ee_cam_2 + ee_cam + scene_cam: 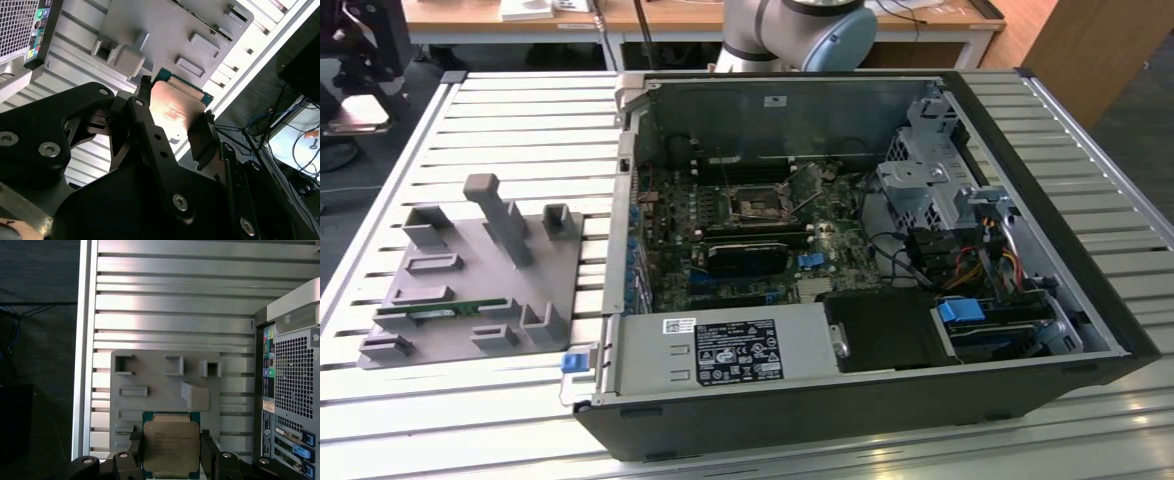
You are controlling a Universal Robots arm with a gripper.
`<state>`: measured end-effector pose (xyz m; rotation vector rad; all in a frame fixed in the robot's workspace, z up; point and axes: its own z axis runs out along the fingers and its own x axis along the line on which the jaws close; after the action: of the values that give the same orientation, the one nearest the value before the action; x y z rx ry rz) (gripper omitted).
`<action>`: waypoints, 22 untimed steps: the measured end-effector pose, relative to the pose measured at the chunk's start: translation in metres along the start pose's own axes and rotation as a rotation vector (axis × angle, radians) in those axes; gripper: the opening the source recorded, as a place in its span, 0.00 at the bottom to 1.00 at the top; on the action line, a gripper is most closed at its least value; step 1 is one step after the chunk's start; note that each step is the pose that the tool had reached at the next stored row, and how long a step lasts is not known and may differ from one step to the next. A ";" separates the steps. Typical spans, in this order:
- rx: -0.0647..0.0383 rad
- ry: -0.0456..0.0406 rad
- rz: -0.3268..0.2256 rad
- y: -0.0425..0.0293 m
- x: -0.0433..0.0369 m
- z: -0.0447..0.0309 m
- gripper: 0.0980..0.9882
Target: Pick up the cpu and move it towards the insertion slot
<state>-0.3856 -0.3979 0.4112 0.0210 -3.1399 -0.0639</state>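
Cpu (170,447), where is it? asks the first observer.

Clamped between the fingers (207,452) of the gripper (171,442), answers the second. They press on two opposite edges, and its metal top faces the first wrist camera with a green rim around it.

And what lies beneath it?

The grey fixture (165,390) on the slatted table (175,295). It appears to hang clear above the fixture's pockets, though the gap cannot be judged.

How does the exterior view read from left to right?

First comes that grey fixture, then the open computer case (854,425). Inside the case is the green motherboard (664,262), which carries the insertion slot (758,203), its dark centre showing inside a metal frame.

So which way does the slot lie from the fingers?

Toward the exterior view's right of the fixture, the second judges. It lies past the case wall and down inside, well apart from the held part.
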 end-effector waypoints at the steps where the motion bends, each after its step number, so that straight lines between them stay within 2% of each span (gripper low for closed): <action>1: 0.000 0.0001 0.000 0.0000 -0.0022 -0.0001 0.50; 10: 0.000 0.0001 0.000 -0.0003 -0.0250 -0.0001 0.50; 15: 0.000 0.0000 0.000 -0.0004 -0.0336 -0.0001 0.50; 22: 0.000 0.0000 0.000 -0.0005 -0.0409 -0.0001 0.50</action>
<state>-0.3447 -0.3979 0.4112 0.0210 -3.1399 -0.0639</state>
